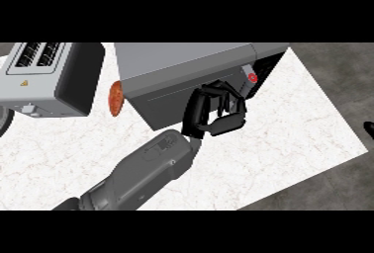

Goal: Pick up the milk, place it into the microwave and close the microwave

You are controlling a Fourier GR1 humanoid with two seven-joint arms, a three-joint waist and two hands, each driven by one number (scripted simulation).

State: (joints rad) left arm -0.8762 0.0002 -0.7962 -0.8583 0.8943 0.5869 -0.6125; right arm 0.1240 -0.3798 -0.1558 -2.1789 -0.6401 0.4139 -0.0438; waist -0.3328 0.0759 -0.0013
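My left hand point(223, 118) rests against the dark front door of the microwave point(182, 64), which sits at the far middle of the white marble tabletop point(292, 143). Its fingers point(199, 106) are bent and hold nothing. I cannot see the milk. My right hand point(369, 129) barely shows at the right edge, and I cannot tell its pose. A toaster point(44, 74) stands to the left.

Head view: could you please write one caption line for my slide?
Left hand against the front of the microwave, toaster beside it; milk not visible.
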